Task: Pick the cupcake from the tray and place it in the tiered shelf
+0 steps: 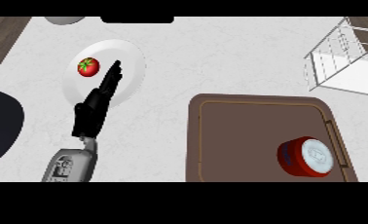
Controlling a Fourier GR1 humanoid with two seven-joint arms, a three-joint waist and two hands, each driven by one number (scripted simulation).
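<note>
Nearest the lower edge, the cupcake (305, 157) lies toward the right side of the brown tray (237, 145), apparently standing upright: its red wrapper faces left and its pale round top faces up, so its long axis seems to stand upright from the tray. Nothing touches it. To the left, the left hand (95, 108) rises from its grey forearm with its fingers straight and pressed together, their tips over the white plate (129, 57), just beside the tomato (87, 66) resting there. The right hand is not in view. Farthest off, at the upper right, stands the wire shelf (334, 62), well apart from the cupcake. The risk, as I judge it, is that an upright cupcake may tip over when touched, or that a grasp closing on the soft top may slip.
</note>
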